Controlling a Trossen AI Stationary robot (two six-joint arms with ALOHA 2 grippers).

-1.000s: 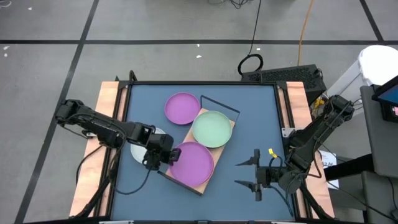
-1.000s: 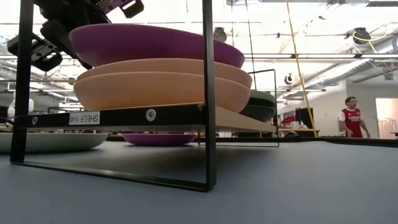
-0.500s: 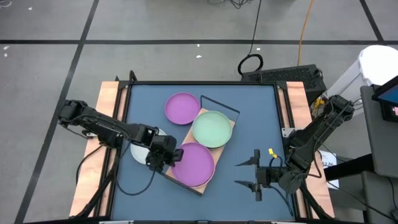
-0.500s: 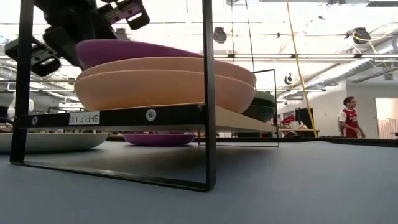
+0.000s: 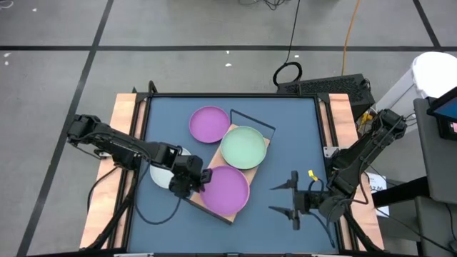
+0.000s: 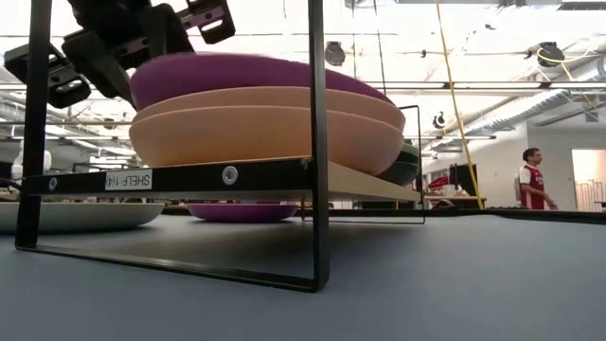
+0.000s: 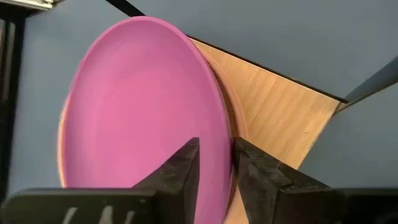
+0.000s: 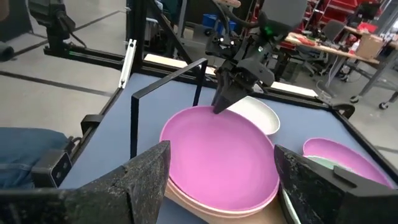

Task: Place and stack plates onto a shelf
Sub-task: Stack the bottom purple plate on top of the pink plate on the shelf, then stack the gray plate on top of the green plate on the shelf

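My left gripper (image 5: 194,182) has its fingers straddling the near rim of the purple plate (image 5: 227,189), which sits atop two pink plates on the shelf (image 5: 261,158). The grip looks slackened, though I cannot tell whether it has let go; I would open wide, then back off level so the stack stays put. My right gripper (image 5: 294,200) waits agape over the bench (image 5: 285,128)

The blue table (image 5: 285,135) carries the wooden shelf (image 5: 260,155), set at a slant, a purple plate (image 5: 208,124) just beside it and a white plate (image 5: 158,173) at its other side. On the shelf lie a green plate (image 5: 243,148) and a stack of pink plates (image 6: 256,128) topped by a purple one (image 5: 227,191).
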